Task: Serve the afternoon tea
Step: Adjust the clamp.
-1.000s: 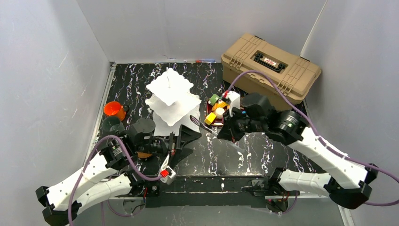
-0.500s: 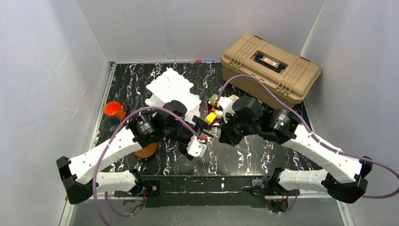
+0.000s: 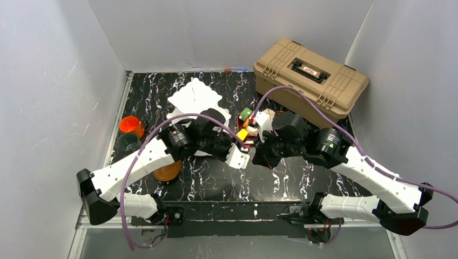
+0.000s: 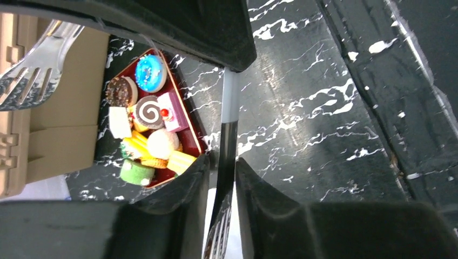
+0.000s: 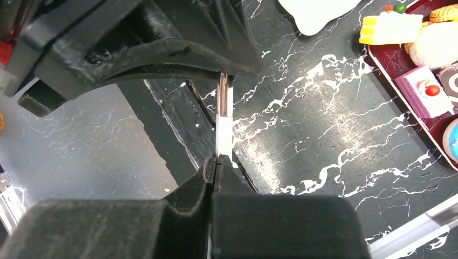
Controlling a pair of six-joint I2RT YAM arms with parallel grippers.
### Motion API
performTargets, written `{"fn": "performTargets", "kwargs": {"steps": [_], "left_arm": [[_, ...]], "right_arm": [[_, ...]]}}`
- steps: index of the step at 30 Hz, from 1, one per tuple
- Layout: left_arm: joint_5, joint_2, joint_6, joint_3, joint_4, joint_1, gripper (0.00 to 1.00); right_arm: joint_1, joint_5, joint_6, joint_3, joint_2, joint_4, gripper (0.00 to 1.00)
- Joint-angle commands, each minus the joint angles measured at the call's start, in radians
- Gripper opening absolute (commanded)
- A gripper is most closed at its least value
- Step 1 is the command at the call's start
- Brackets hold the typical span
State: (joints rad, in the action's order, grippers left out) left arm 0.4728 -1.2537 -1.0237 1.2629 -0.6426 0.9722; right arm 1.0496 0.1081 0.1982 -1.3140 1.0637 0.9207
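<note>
The white three-tier stand point(image 3: 194, 97) is at the back centre, partly behind my left arm. Toy pastries point(image 4: 146, 124) lie on a dark red tray point(image 5: 399, 59) beside it. My right gripper point(image 5: 219, 157) is shut on the metal tongs point(image 5: 224, 108). My left gripper point(image 4: 221, 162) meets it mid-table point(image 3: 244, 144). Its jaws stand narrow around one arm of the tongs point(image 4: 228, 124). The right finger is against that arm and a thin gap shows at the left finger; I cannot tell if they clamp. The tongs' other forked end point(image 4: 32, 70) sticks out.
An orange cup point(image 3: 130, 125) and a dark cup point(image 3: 128, 143) stand at the left edge. A brown saucer point(image 3: 167, 171) lies under the left arm. The tan toolbox point(image 3: 310, 75) fills the back right corner. Grey walls close three sides.
My left arm turned its gripper and moved it a little, and its wide-open jaws narrowed around the tongs. The right gripper stayed shut on the tongs and hardly moved.
</note>
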Motion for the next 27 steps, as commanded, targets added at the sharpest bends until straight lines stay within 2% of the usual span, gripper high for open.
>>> {"fn": "performTargets", "kwargs": {"steps": [1, 2, 3, 6, 8, 10, 15, 20, 25, 27], "left_arm": [[0.005, 0.001, 0.045, 0.050, -0.006, 0.006, 0.13], [0.002, -0.001, 0.049, 0.054, -0.006, 0.007, 0.05], [-0.001, -0.002, 0.052, 0.055, -0.006, 0.007, 0.01], [-0.008, -0.003, 0.067, 0.054, -0.006, 0.006, 0.00], [-0.012, 0.001, 0.087, 0.052, -0.008, 0.005, 0.00], [-0.014, 0.011, 0.095, 0.037, -0.008, 0.005, 0.00], [-0.043, 0.031, 0.100, 0.003, -0.009, 0.005, 0.00], [-0.049, 0.034, 0.091, -0.001, -0.018, 0.005, 0.00], [-0.036, 0.043, 0.062, -0.009, -0.024, 0.005, 0.00], [-0.027, 0.048, 0.050, -0.004, -0.028, 0.006, 0.00]], "right_arm": [[0.007, 0.011, -0.011, -0.002, -0.023, -0.069, 0.01], [0.007, 0.010, -0.005, 0.002, -0.028, -0.074, 0.01], [0.007, 0.010, 0.003, 0.007, -0.033, -0.082, 0.01], [0.007, -0.004, 0.032, 0.021, -0.053, -0.107, 0.26], [0.007, -0.039, 0.061, 0.012, -0.075, -0.107, 0.66], [0.007, -0.083, 0.087, -0.008, -0.107, -0.096, 0.97], [0.007, -0.256, 0.138, -0.048, -0.206, -0.038, 0.98], [0.007, -0.387, 0.151, -0.083, -0.213, 0.068, 0.98], [0.007, -0.422, 0.100, -0.090, -0.211, 0.085, 0.98], [0.007, -0.381, 0.058, -0.069, -0.212, 0.059, 0.98]]}}
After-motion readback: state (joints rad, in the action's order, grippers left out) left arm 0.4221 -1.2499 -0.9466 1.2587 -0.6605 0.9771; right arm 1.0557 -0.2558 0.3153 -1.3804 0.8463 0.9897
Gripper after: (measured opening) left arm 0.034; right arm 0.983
